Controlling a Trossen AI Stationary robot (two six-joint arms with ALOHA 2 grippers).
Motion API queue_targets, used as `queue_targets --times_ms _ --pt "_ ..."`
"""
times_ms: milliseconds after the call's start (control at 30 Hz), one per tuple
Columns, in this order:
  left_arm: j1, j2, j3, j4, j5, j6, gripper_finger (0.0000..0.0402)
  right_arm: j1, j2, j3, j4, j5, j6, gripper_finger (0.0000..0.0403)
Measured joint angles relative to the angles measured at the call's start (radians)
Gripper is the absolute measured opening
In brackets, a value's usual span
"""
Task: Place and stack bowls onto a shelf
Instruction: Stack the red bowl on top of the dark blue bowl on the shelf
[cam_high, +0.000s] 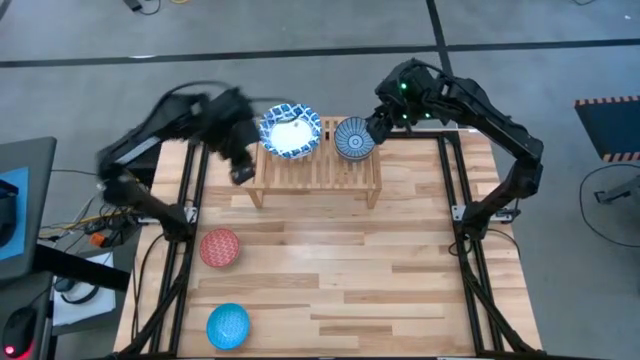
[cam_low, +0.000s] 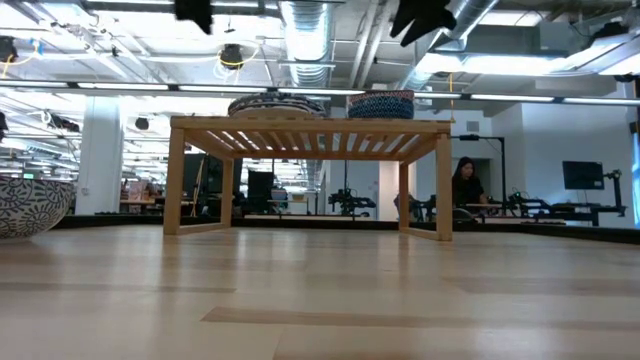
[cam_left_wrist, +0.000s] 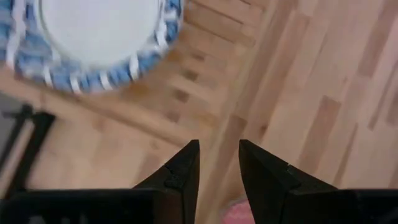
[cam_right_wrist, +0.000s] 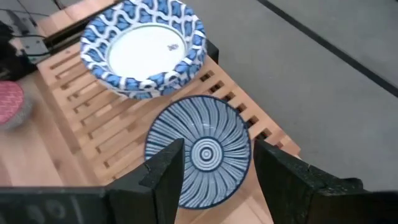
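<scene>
My right gripper (cam_right_wrist: 214, 171) hangs just over the grey-blue bowl (cam_high: 354, 138), which sits on the right part of the shelf (cam_high: 316, 165); my fingers stand apart above it, clamped on nothing. The bowl is round, so it gives me no long axis to line up with; what counts is that it lies straight below my jaws and is already resting on the slats. Just left of it on the shelf sits the white bowl (cam_high: 290, 132) with the blue-patterned rim, close enough that any move down or sideways must mind that rim. My left gripper (cam_left_wrist: 219, 165) is off the shelf's left end, over the tabletop, fingers a little apart and empty. The red bowl (cam_high: 219, 247) and the blue bowl (cam_high: 228, 325) lie near on the left side, well apart from the shelf, so my left arm is by far the nearer to them, and I judge the red one comes next.
</scene>
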Motion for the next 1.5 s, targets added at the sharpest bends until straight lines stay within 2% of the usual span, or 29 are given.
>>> queue_targets --times_ms 233,367,500,633,833,1067,1233,1400,1500 --pt "-0.193 -0.381 -0.476 0.186 -0.158 -0.461 0.0098 0.057 -0.027 0.000 0.011 0.003 0.044 0.0204" --pt "-0.284 -0.527 -0.730 0.228 -0.154 -0.656 0.0098 0.077 -0.026 0.000 0.012 0.005 0.062 0.0204" --pt "-0.359 -0.628 -0.887 0.228 -0.096 -0.786 0.0098 0.090 -0.026 0.000 0.001 0.005 0.075 0.0204" --pt "-0.424 -0.667 -0.996 0.240 -0.089 -0.869 0.0098 0.096 -0.026 0.000 -0.002 0.005 0.094 0.0204" --pt "-0.522 -0.632 -1.165 0.320 -0.019 -0.838 0.0110 0.110 -0.026 0.000 -0.036 0.017 0.124 0.0203" --pt "-0.544 -0.564 -1.228 0.345 -0.136 -0.752 0.0162 0.128 -0.026 0.000 -0.036 0.033 0.126 0.0203" --pt "-0.544 -0.527 -1.296 0.439 -0.138 -0.655 0.0187 0.126 -0.026 0.000 -0.036 0.034 0.126 0.0203" --pt "-0.543 -0.497 -1.375 0.497 -0.084 -0.633 0.0181 0.134 -0.026 0.000 -0.044 0.034 0.127 0.0203" --pt "-0.543 -0.492 -1.381 0.500 -0.058 -0.633 0.0148 0.135 -0.026 0.000 -0.042 0.034 0.126 0.0203"
